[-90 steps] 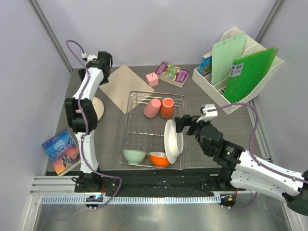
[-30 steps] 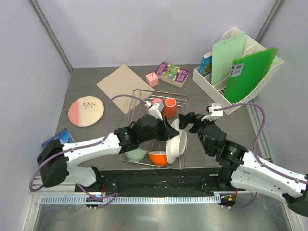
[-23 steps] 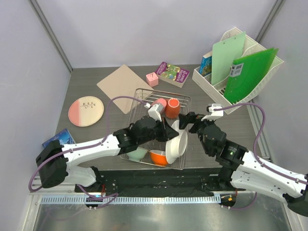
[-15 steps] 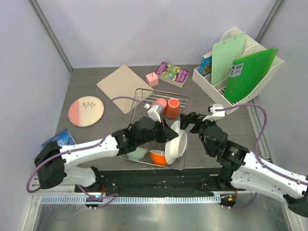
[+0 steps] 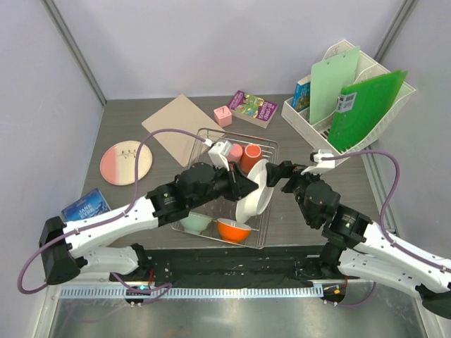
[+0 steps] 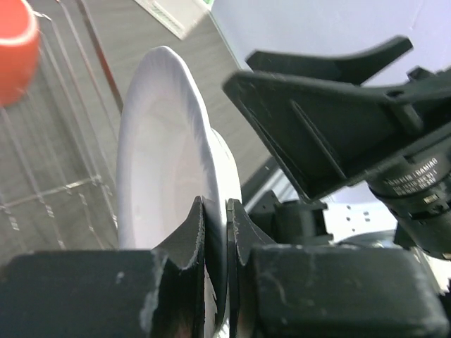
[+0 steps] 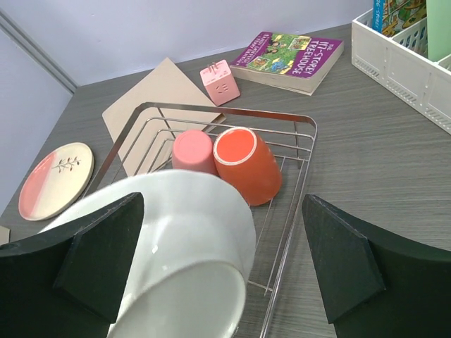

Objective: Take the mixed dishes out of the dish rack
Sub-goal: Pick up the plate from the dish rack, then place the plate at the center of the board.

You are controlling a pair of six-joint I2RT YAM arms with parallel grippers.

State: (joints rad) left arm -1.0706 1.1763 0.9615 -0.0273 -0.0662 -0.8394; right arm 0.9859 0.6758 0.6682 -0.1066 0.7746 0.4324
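Grey table [image 5: 137,116] bears dish rack [image 5: 201,151] amid lilac walls [image 5: 211,42].

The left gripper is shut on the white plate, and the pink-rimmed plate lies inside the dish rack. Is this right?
No. The pink-rimmed plate lies on the table, left of the dish rack, as the top external view shows. The left gripper is shut on the white plate.

Purple book [image 5: 251,108], pink cube [image 5: 223,115], tan mat [image 5: 182,128], white organizer [image 5: 308,132]
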